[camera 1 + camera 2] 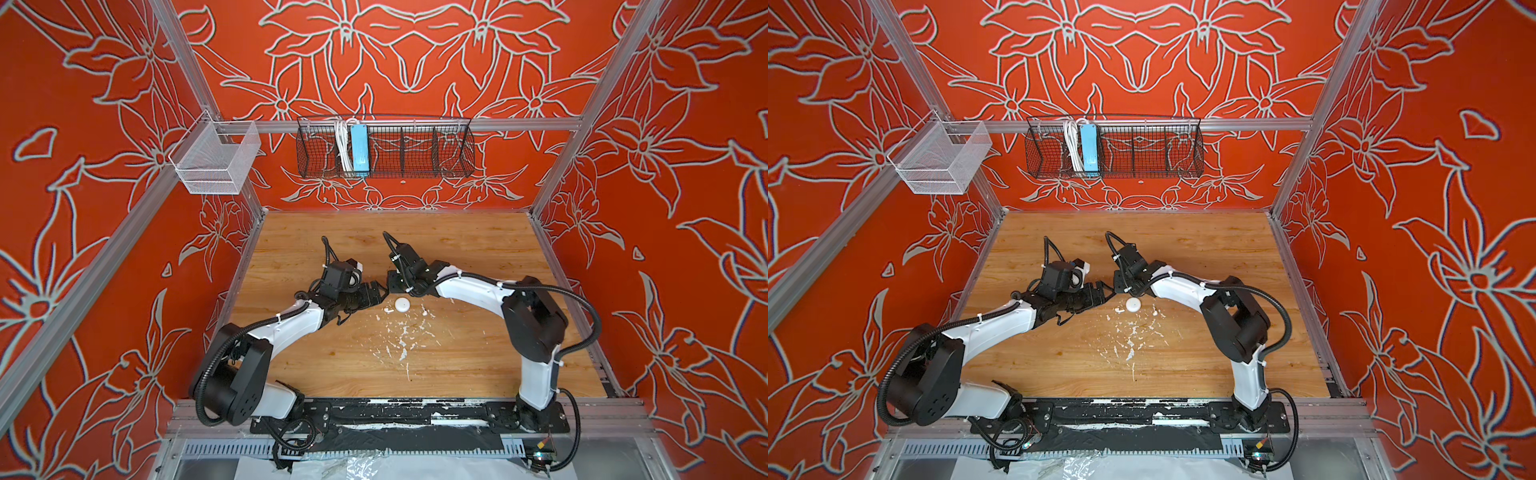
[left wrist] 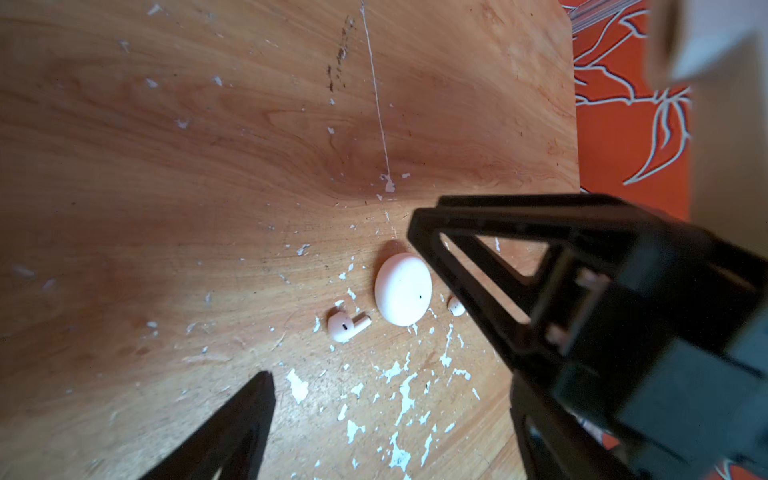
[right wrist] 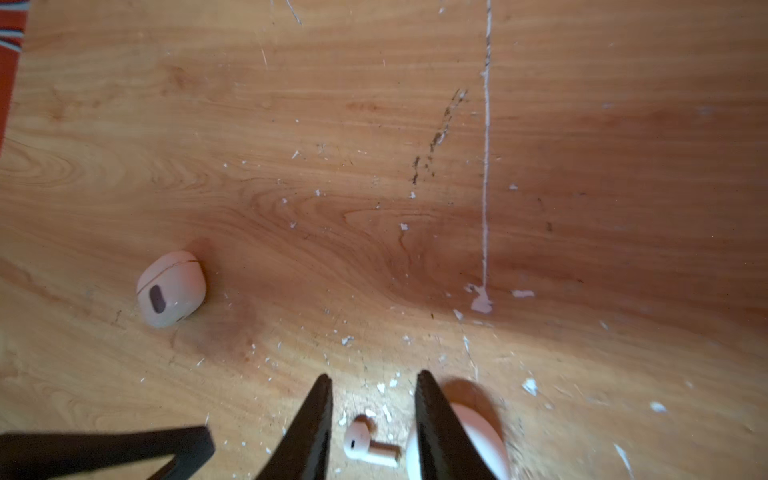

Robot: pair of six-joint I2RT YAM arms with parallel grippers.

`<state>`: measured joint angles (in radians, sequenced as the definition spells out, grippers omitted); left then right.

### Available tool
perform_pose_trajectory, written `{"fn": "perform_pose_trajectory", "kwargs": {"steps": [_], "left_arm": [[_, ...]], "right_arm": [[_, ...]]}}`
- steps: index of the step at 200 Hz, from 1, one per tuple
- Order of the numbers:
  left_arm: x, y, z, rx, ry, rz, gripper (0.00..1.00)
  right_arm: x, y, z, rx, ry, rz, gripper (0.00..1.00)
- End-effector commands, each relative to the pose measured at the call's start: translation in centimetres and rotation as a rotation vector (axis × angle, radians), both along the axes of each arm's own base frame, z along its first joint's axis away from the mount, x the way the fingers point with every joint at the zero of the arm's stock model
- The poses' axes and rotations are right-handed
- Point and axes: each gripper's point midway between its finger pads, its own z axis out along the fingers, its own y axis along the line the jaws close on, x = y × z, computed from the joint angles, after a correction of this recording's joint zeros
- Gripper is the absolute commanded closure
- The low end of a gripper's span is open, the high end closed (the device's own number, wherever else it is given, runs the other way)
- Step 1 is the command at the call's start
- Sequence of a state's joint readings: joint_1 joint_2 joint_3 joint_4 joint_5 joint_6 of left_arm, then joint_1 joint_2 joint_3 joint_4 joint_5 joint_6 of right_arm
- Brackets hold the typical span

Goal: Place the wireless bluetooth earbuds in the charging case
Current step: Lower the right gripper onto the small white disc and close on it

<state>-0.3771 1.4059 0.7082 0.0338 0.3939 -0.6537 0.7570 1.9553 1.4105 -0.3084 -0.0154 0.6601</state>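
Earbud [image 3: 358,441] between parted jaws of right gripper [image 3: 374,374], ungrasped.
Likely light, glossy, slippery; pinch across the bulb, not stem.

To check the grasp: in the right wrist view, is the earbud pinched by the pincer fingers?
No, the earbud lies on the table between the fingers of the right pincer, a gap on each side.

An earbud [image 3: 365,446] lies on the bench [image 3: 374,166] between the right pincer's [image 3: 374,374] fingers; a case [image 3: 482,432] sits just outside one finger.
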Motion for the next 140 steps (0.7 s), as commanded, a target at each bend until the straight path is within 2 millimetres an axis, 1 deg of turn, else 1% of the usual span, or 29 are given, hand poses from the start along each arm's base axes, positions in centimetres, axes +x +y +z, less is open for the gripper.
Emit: {"fn": "perform_pose_trajectory", "kwargs": {"steps": [1, 21, 67, 99, 140], "left_arm": [[0.0, 0.6, 0.9, 0.01, -0.032, 0.038, 0.11], [-0.1, 1.5, 1.3, 0.034, -0.057, 0.076, 0.11], [-0.6, 3.0, 3.0, 0.053, -0.136, 0.13, 0.11], [-0.8, 3.4, 3.9, 0.061, -0.166, 0.143, 0.1], [-0.9, 3.5, 4.1, 0.059, -0.174, 0.144, 0.1]], "right_arm": [[-1.0, 0.1, -1.4, -0.042, 0.068, 0.053, 0.68], [-1.0, -0.6, -2.1, -0.076, 0.071, 0.041, 0.69], [-1.6, -2.1, -3.8, -0.13, 0.094, 0.034, 0.7], [-1.9, -3.0, -4.8, -0.172, 0.106, 0.033, 0.7], [-2.1, -4.4, -5.4, -0.243, 0.108, 0.021, 0.7]]}}
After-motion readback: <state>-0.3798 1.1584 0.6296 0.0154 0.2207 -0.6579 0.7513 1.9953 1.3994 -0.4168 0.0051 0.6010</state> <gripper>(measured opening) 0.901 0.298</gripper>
